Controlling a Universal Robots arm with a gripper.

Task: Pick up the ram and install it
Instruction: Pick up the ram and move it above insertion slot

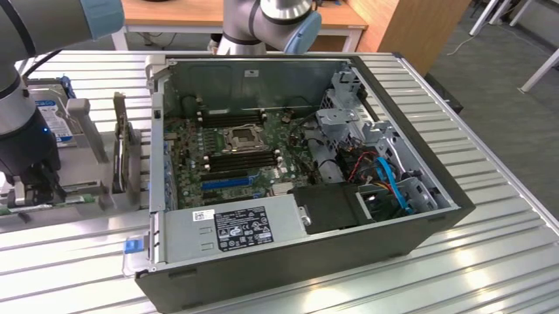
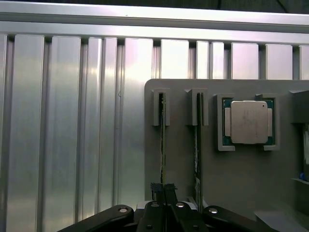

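At the exterior view's left, the arm (image 1: 18, 124) reaches down over a gray holder (image 2: 181, 159) that lies on the ribbed metal desk (image 1: 489, 216). The claw (image 2: 163, 191) is closed on the ram (image 2: 162, 145). Its two fingers (image 2: 157, 192) pinch the thin edge of the stick near its middle. The ram stands on its edge in a narrow slot of the holder. A second stick (image 2: 197, 145) stands in the neighbour slot, just beside it and parallel. After that one, a square silver processor chip (image 2: 246, 122) lies flat in its own pocket. Behind the arm stands a blue-and-silver hard drive (image 1: 54, 121). To the exterior view's right of the holder lies the open computer case (image 1: 419, 229). Inside it is the green motherboard (image 1: 188, 163) with its dark memory slots (image 1: 240, 161), well apart from the ram.
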